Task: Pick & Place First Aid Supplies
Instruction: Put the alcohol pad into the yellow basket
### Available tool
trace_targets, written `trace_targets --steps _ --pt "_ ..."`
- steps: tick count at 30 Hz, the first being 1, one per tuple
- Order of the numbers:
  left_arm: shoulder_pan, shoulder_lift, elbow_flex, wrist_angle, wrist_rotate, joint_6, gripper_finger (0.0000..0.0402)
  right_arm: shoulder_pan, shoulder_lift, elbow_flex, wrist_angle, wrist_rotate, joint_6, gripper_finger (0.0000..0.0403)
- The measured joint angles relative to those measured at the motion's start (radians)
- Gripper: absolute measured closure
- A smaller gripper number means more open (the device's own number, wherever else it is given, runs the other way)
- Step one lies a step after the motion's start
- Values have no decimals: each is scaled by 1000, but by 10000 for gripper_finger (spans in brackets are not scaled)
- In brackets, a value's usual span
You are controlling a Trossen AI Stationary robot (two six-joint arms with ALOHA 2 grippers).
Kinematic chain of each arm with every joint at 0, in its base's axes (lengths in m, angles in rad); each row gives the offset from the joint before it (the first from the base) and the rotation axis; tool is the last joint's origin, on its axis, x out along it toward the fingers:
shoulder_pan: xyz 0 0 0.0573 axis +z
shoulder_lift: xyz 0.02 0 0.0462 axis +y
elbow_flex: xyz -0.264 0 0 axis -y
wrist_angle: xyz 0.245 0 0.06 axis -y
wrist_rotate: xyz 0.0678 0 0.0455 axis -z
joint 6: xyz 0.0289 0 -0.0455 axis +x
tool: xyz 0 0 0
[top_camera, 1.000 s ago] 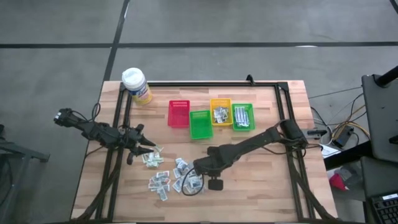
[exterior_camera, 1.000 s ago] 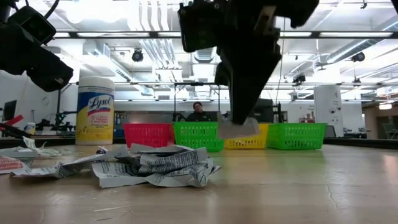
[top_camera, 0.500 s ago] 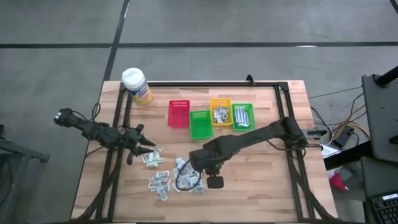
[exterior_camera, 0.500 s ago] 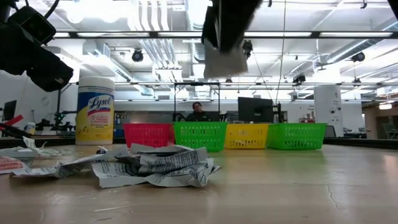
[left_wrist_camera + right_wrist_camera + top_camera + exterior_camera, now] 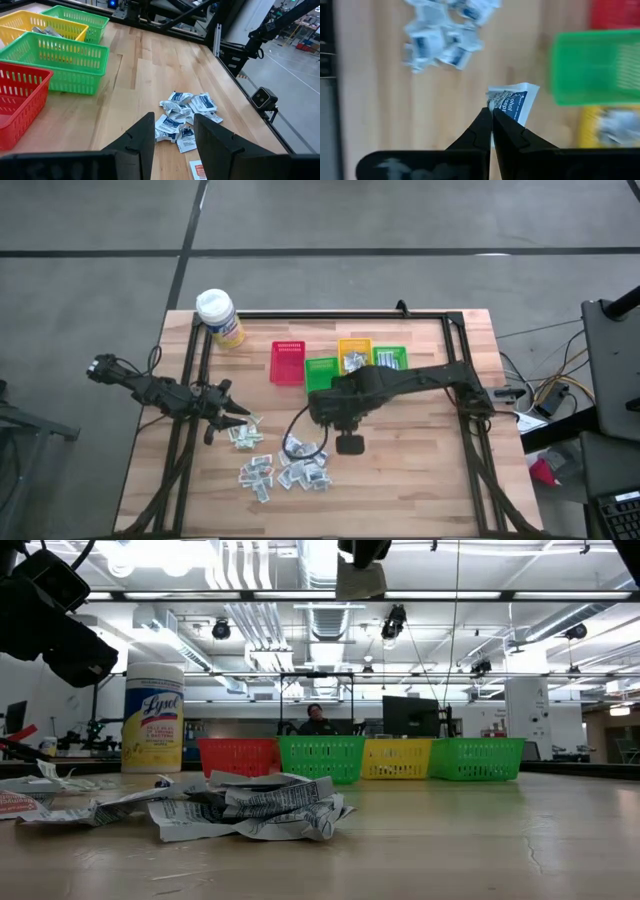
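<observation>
Carrying one packet (image 5: 514,104), the right gripper (image 5: 491,114) is clamped; left gripper (image 5: 172,131) gapes; pile (image 5: 282,470) remains, two bins (image 5: 355,360) part-filled.

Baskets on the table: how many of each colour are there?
Red basket: 1
Green baskets: 2
Yellow basket: 1
Total: 4
</observation>
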Motion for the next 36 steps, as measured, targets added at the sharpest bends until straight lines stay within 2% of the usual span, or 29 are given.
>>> trace_targets --steps 3,8,24,30,36 --pt "0 0 0 0 0 0 271 -8 0 34 -61 68 0 394" --pt "0 0 0 0 0 10 271 -19 -4 39 -58 138 -25 394" --pt "0 0 0 -1 0 12 271 -76 -6 -23 -58 432 -165 394" --pt "0 0 0 -1 0 13 271 -134 -6 -90 -58 488 -235 394" --pt "0 0 0 -4 0 16 271 -202 -6 -182 -52 495 -288 394"
